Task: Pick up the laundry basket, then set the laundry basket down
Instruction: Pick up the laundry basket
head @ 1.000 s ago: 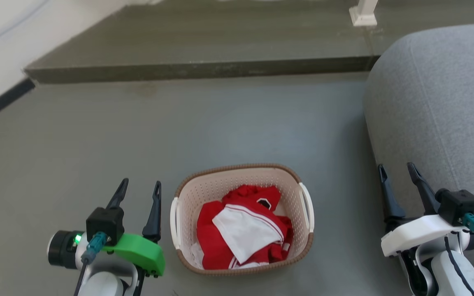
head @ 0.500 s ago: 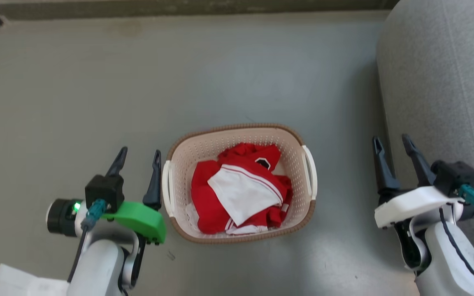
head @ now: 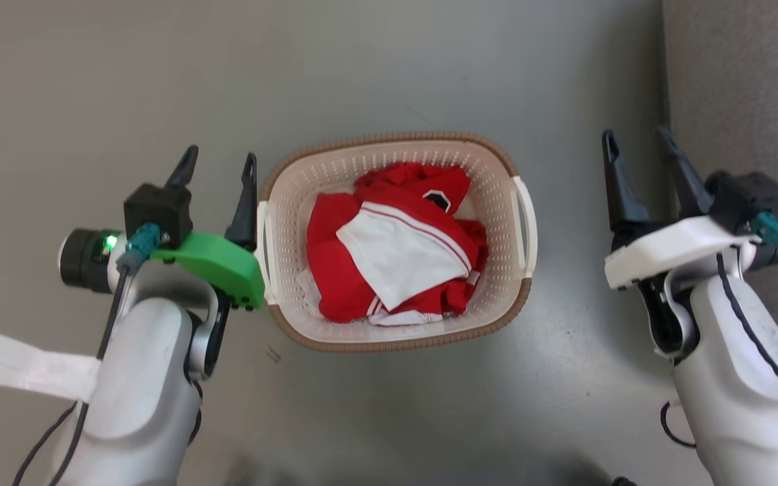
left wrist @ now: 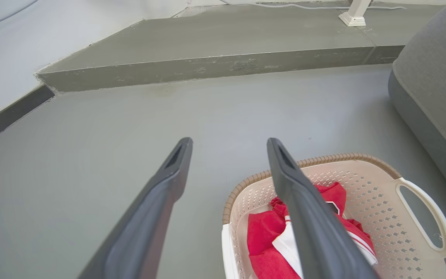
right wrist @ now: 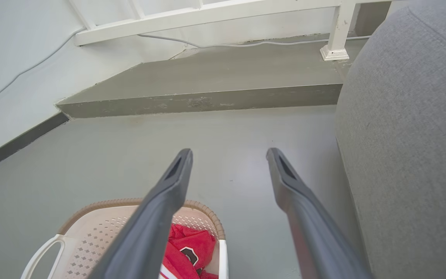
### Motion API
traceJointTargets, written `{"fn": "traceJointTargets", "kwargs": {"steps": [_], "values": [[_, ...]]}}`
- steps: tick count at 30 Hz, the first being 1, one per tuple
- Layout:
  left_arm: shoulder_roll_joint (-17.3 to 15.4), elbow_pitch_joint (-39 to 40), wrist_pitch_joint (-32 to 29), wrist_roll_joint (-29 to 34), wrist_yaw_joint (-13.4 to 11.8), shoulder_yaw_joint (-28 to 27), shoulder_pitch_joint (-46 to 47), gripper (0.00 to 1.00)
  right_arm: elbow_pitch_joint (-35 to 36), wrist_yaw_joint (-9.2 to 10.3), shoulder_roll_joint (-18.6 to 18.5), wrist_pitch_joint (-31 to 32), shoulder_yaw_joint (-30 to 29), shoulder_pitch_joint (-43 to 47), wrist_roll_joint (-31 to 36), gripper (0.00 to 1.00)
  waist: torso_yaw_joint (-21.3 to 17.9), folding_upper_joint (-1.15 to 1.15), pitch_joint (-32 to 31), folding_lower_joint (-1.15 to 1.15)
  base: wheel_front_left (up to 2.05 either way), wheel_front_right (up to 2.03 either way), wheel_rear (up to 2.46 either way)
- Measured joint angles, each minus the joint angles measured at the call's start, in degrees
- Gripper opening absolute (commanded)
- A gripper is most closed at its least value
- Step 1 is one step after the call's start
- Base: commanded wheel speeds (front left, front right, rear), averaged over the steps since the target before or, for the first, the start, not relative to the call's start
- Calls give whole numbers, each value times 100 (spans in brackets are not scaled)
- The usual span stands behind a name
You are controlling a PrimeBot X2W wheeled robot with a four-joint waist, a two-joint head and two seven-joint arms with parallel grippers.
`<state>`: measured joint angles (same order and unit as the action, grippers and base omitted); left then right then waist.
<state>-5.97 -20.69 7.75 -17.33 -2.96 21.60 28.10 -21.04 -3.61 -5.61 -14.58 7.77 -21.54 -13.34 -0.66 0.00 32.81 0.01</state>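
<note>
The laundry basket (head: 294, 196) stands on the grey floor, cream and perforated with a brown rim, holding red and white clothes (head: 396, 243). Its white handles sit on each short side. My left gripper (head: 219, 156) is open just left of the basket, its inner finger close beside the left handle (head: 262, 236). My right gripper (head: 637, 137) is open well to the right of the right handle (head: 527, 223), a clear gap between them. In the left wrist view the basket (left wrist: 385, 217) lies lower right of the open left gripper (left wrist: 229, 144). In the right wrist view the basket (right wrist: 103, 232) lies lower left of the open right gripper (right wrist: 229, 153).
A grey sofa (head: 740, 88) rises right beside my right arm. A raised floor step (left wrist: 215, 66) runs across ahead, with a white post (right wrist: 337, 38) on it. A white paper strip hangs from my left arm at the lower left. Open floor lies ahead of the basket.
The head camera has tilted downward, so the step left the view and the basket sits higher in the picture. Both grippers stay open, now nearer alongside the basket's handles.
</note>
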Motion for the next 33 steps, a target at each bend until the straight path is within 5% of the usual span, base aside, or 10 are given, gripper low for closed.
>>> {"fn": "traceJointTargets", "kwargs": {"steps": [33], "values": [[287,-2499,-66,-166,699,255,1374,100,-1883,-245,157,0,746,-1455,133,100,34,0,1715,0,0,0,0]]}}
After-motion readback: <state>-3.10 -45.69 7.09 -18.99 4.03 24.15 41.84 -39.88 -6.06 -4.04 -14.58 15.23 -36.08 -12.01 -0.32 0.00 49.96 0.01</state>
